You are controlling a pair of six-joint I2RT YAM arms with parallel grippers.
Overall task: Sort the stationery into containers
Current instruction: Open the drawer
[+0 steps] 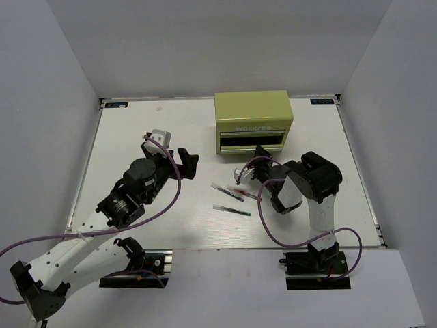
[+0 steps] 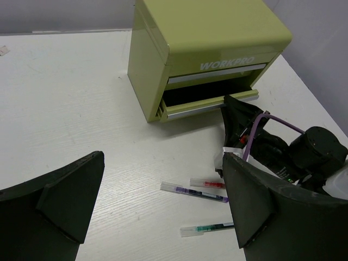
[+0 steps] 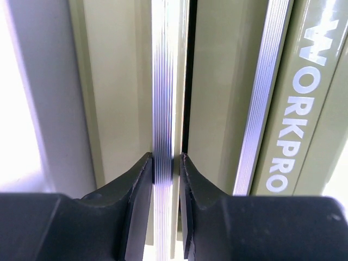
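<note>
The yellow-green WORKPRO chest (image 1: 254, 109) stands at the back, its lower drawer (image 2: 209, 101) pulled out a little. My right gripper (image 3: 167, 163) is shut on that drawer's ribbed aluminium handle (image 3: 163, 81), and in the top view the right gripper (image 1: 259, 154) sits right at the drawer front. Three thin pens lie on the table before the chest: a dark one (image 2: 201, 192), a red one (image 2: 209, 183) and a green one (image 2: 206, 229). My left gripper (image 2: 163, 209) hovers open over the table left of the pens, with nothing between its fingers.
The small pale item (image 1: 237, 175) beside the right gripper is its own wrist-camera mount. The upper drawer (image 2: 217, 73) is closed. White walls enclose the table on the left, back and right. Purple cables loop around both arms.
</note>
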